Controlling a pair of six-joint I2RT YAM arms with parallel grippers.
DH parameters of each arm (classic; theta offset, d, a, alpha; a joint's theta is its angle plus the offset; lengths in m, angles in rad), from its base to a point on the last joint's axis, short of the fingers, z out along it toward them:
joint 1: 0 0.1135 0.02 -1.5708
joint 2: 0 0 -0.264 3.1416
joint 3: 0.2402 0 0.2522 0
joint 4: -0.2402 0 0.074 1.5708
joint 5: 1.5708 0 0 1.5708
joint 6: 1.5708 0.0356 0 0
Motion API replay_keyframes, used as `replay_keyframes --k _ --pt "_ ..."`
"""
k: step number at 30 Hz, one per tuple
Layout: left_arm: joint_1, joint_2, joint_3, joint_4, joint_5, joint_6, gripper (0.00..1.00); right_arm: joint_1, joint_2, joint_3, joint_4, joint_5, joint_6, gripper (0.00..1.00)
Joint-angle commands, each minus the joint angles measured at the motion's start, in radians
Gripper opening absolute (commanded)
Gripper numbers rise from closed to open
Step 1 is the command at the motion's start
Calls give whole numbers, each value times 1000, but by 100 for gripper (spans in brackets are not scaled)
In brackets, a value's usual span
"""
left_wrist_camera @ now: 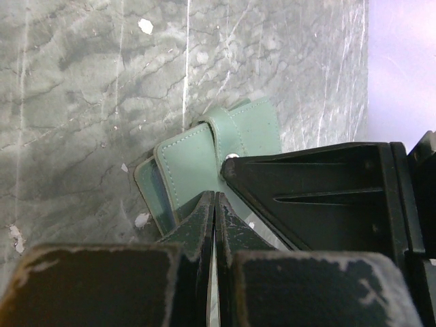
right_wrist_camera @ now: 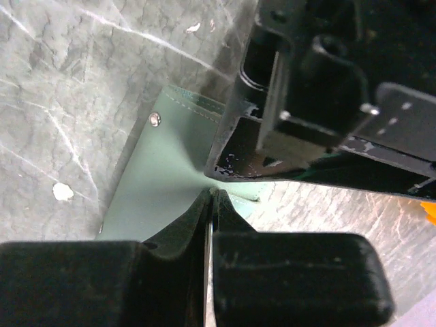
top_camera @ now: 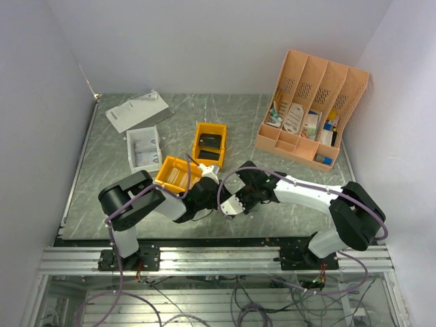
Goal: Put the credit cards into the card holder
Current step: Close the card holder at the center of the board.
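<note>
Far left, at the back of the table (top_camera: 95, 184), a paper sheet (top_camera: 136, 110) is lying flat. A white bin (top_camera: 144, 148) is sitting just in front of it. Next along, an orange bin (top_camera: 176, 174) is sitting right beside the left arm's forearm. A second orange bin (top_camera: 209, 144) is standing behind it with a dark object (top_camera: 211, 141) inside.

Centre front: both arms are reaching inward and meeting low over the table. In the overhead view their wrists are covering the spot between them.

The left gripper (left_wrist_camera: 214, 203) is showing its fingers pressed together, tips resting on the near edge of the card holder (left_wrist_camera: 194, 160). The card holder is lying on the marble top between the two grippers. It is folded, grey-green side up, with its strap crossing the cover.

The right gripper (right_wrist_camera: 208, 201) is coming in from the other side, and its fingers are likewise pressed together. Its tips are sitting on the green flap, a little way from the metal snap (right_wrist_camera: 155, 119). The left pair is holding nothing, but I cannot tell whether the right pair is nipping a layer or only touching it.

Far right, at the back, the peach organiser (top_camera: 313, 102) is standing with small items in its slots.
</note>
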Motion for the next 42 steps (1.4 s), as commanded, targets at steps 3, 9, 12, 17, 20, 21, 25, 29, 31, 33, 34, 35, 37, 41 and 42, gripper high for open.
replay_keyframes --k 3,9,12,17,20,21,25,29,31,33,34,35,37,41,42 --pt "11 6 -29 -77 19 29 7 32 64 -130 -205 -236 142 0" --pt "12 14 -25 -64 30 30 7 -30 -19 -154 -119 -191 247 0" --pt "13 -7 -28 -66 29 37 7 -124 -63 -147 -80 -203 257 0" --pt "13 -104 1 -149 25 107 7 -186 -120 -112 3 -279 299 0" --pt "12 -202 23 -244 -3 171 8 -206 -96 -51 23 -343 350 0" --pt "12 -237 19 -267 -13 185 8 -210 -90 -35 45 -352 400 0" --pt "7 -376 -55 -254 -50 166 16 -226 -79 12 122 -388 575 0" --pt "-17 -444 -147 -171 -78 98 17 -248 -89 30 210 -406 757 0" --pt "-38 -470 -170 -176 -113 74 17 -255 -89 36 261 -428 850 0" --pt "-49 -495 -175 -218 -151 60 16 -255 -74 47 307 -439 916 0" --pt "-49 -512 -177 -236 -161 59 15 -255 -61 55 329 -440 945 0" --pt "-49 -524 -179 -258 -172 58 15 -255 -47 64 345 -443 967 0" --pt "-49 -547 -179 -304 -188 59 13 -258 -18 80 381 -449 1003 0" --pt "-49 -578 -187 -353 -223 64 11 -257 41 113 481 -443 1090 0" --pt "-49 -584 -193 -353 -228 62 11 -259 52 122 506 -433 1113 0"
